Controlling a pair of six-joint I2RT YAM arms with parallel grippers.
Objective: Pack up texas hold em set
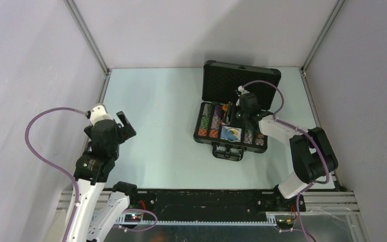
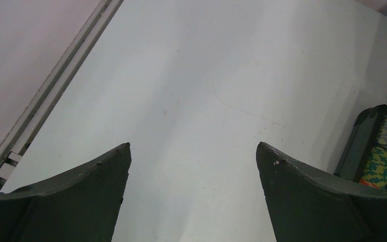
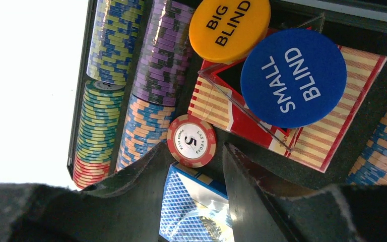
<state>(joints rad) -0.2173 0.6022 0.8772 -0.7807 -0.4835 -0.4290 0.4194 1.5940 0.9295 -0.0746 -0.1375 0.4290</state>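
Note:
The texas hold em set's black case lies open at mid-right, its foam-lined lid raised. My right gripper hovers inside it, open. In the right wrist view a red-white "5" chip lies flat in the case beyond the tips of the right gripper. Multicoloured chip rows fill the left. A yellow "BIG BLIND" disc and a blue "SMALL BLIND" disc rest on the red-white card box beside a black triangular marker. My left gripper is open and empty, far left.
A blue card box lies under the right fingers. The case's handle faces the arms. In the left wrist view the left gripper looks across bare table with the case edge at the right. Enclosure walls and a metal rail bound the table.

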